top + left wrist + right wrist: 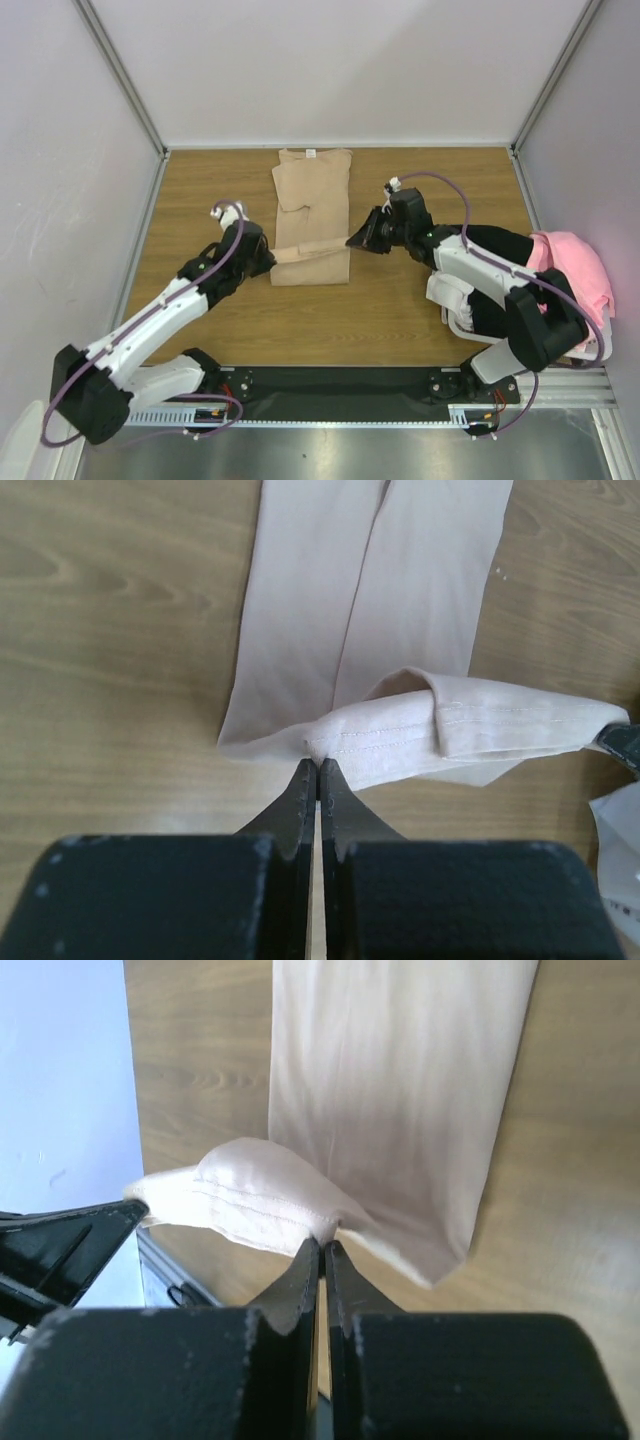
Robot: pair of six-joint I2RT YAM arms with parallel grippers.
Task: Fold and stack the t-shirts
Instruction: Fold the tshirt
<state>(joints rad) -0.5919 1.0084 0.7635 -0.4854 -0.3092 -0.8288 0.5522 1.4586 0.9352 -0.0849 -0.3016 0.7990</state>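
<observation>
Tabletop (pixel 400 310) | tan t-shirt (pixel 312 200) hem pinched, seemingly lifted: left gripper (pixel 318 767); right gripper (pixel 322 1244)

Wooden table (pixel 380 312), tan t-shirt (pixel 312 192) lying lengthwise at centre

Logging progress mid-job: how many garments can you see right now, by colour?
Tan t-shirt: 1
Pink t-shirt: 1
Black cloth, partly hidden, probably a shirt: 1
White cloth, partly hidden, probably a shirt: 1
Total: 4
</observation>
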